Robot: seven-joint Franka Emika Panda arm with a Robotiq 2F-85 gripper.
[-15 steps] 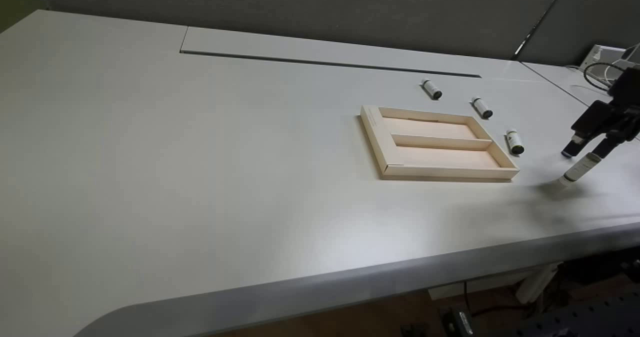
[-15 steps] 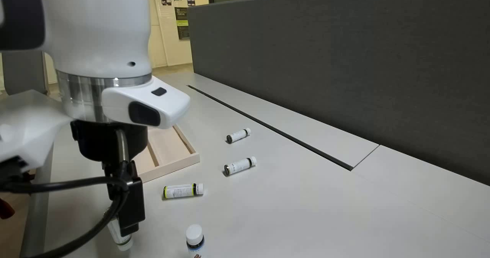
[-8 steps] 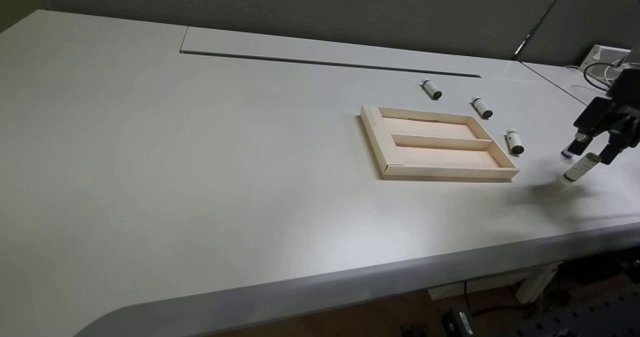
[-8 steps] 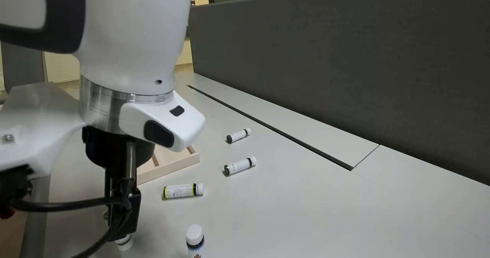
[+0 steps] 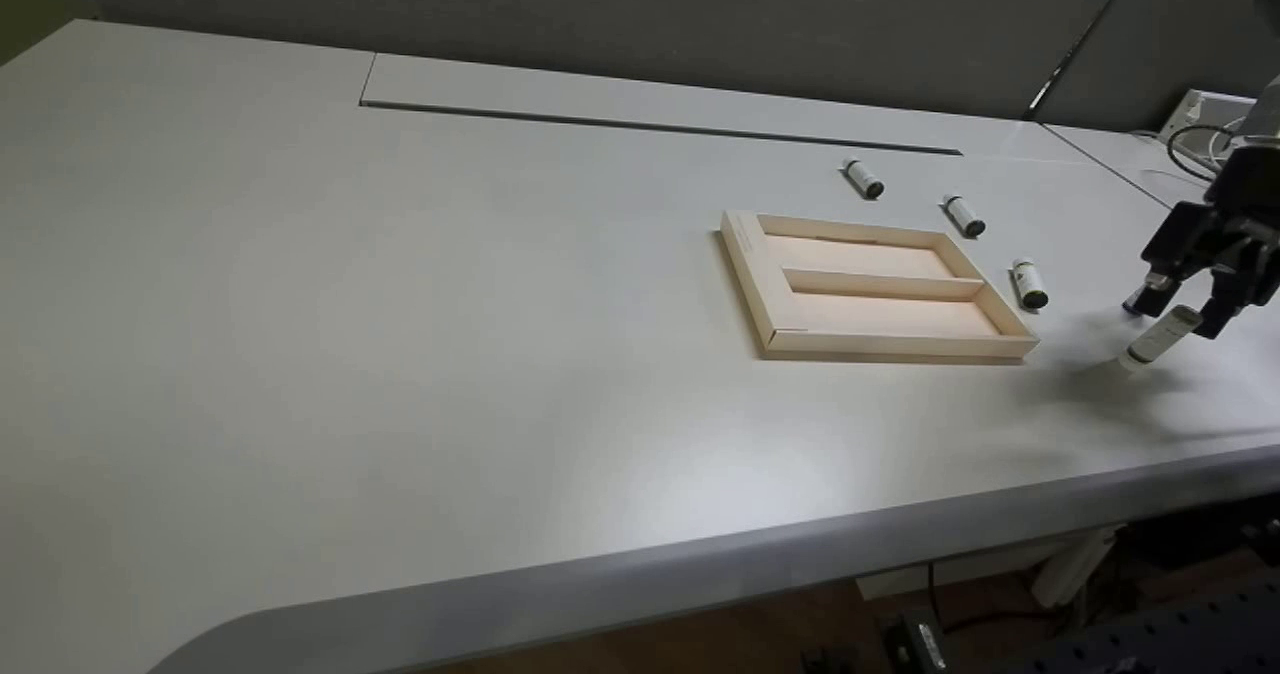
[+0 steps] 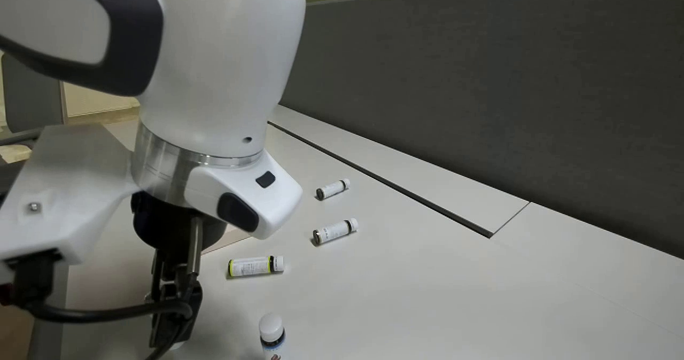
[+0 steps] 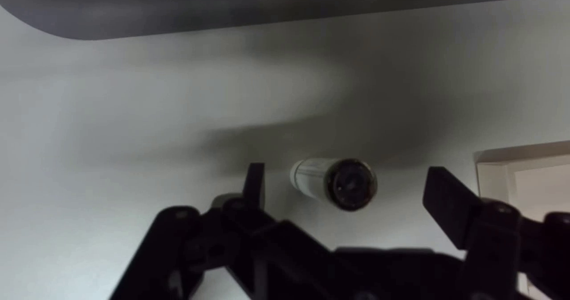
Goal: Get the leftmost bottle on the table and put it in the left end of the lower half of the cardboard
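Dark-based white cylindrical bottle [image 7: 327, 180], seemingly standing upside down slightly below and right of centre in the wrist view, shows between wide-parted black fingers [image 7: 449, 204] holding nothing, and might topple from its narrow footing if one finger nudges it first.

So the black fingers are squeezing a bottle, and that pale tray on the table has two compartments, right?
Not quite: the fingers aren't squeezing the bottle. The wrist view shows them open, with a gap on either side of it. The pale tray on the table does have two compartments.
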